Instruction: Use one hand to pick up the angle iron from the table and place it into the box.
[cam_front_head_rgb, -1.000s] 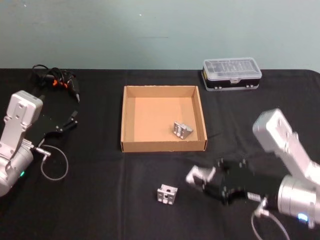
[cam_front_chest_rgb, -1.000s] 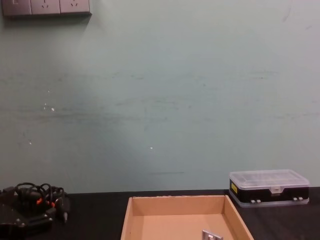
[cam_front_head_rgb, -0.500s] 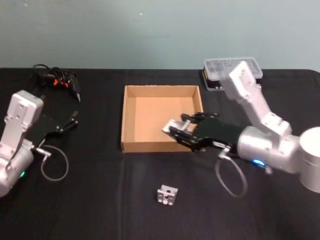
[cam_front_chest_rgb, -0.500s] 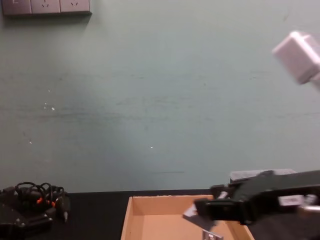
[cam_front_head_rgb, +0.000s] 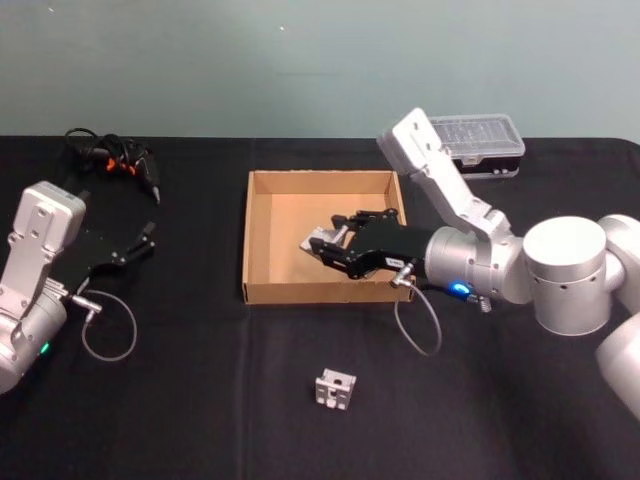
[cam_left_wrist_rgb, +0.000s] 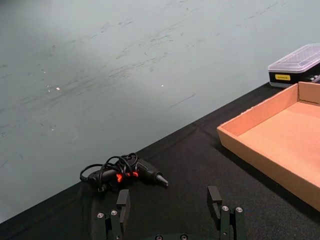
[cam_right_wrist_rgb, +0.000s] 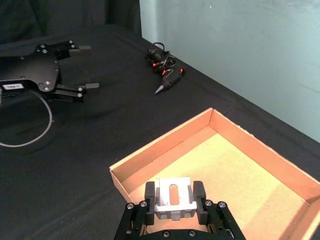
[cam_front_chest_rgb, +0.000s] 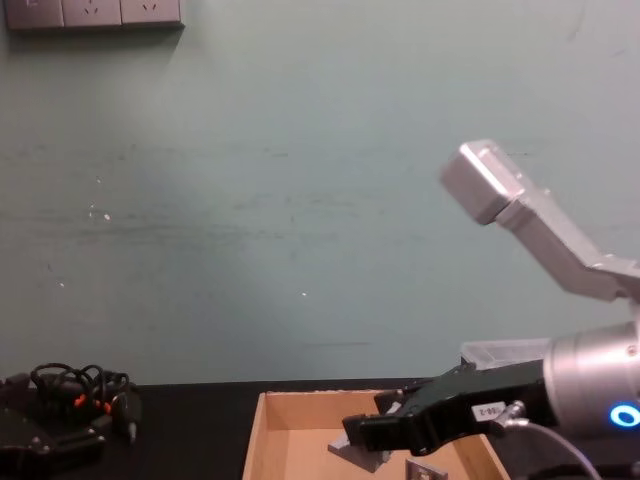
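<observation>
1 angle iron (cam_right_wrist_rgb: 173, 199) clenched in the right gripper (cam_front_head_rgb: 330, 247), hanging over the box (cam_front_head_rgb: 262, 290), about at its middle. Carrying seemingly done; release next: lower a little, part the fingers, back away. 2nd angle iron (cam_front_head_rgb: 334, 389) lying on the table (cam_front_head_rgb: 200, 400), near side. Left gripper (cam_front_head_rgb: 143, 242) parked left, fingers spread.

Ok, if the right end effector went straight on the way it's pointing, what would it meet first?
Likely the box's left wall. The right end effector, shut on an angle iron, points toward the robot's left above the box floor. If tilted down, the iron might touch the floor first.
</observation>
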